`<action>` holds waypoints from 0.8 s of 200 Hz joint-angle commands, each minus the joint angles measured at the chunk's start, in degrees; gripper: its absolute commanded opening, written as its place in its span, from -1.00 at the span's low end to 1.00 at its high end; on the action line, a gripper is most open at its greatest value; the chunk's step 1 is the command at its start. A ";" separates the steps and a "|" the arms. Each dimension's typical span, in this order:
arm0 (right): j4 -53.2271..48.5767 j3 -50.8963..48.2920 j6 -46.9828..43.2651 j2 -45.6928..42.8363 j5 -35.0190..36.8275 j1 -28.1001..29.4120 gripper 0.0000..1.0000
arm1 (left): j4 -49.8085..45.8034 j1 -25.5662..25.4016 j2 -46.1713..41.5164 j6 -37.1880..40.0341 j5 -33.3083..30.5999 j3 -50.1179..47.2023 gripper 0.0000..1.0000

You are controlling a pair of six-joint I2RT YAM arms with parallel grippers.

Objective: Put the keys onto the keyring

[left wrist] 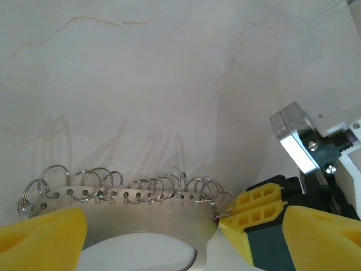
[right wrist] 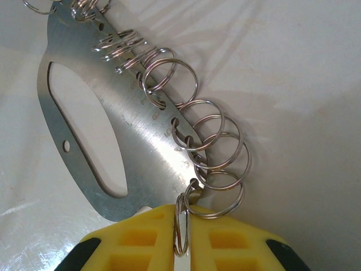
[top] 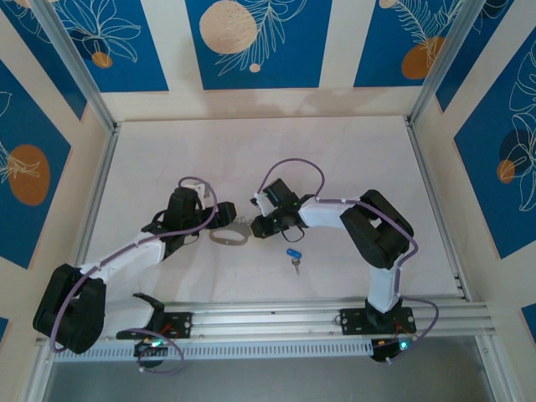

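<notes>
The keyring [top: 228,237] is a flat grey metal loop with numbered holes that carry several wire split rings [right wrist: 217,152]. It lies on the table between the two arms. My right gripper [right wrist: 181,237] is slightly open around the split ring at the plate's end hole, with it edge-on between its yellow fingers [left wrist: 251,217]. My left gripper [left wrist: 183,226] stands open astride the plate [left wrist: 141,220]. Its left finger [left wrist: 39,237] overlaps the plate's far end, and its right finger stands apart. The blue-headed key [top: 292,254] lies loose on the table, nearer the arm bases.
Pale marbled tabletop [top: 335,159] stretches behind the arms. An aluminium rail [top: 293,318] runs along the near edge, and frame posts stand at the back corners. The right arm's wrist [left wrist: 304,135] crowds the plate's right end.
</notes>
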 commanded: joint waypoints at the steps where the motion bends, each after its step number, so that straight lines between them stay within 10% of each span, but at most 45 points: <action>1: -0.26 0.75 -0.15 -0.38 -1.31 -0.84 -0.65 | 1.56 -0.38 0.07 -0.46 0.67 0.72 0.80; 160: 0.11 0.79 0.31 -1.13 -2.11 -1.95 -0.54 | 2.19 -0.32 0.88 -0.55 1.20 0.62 0.80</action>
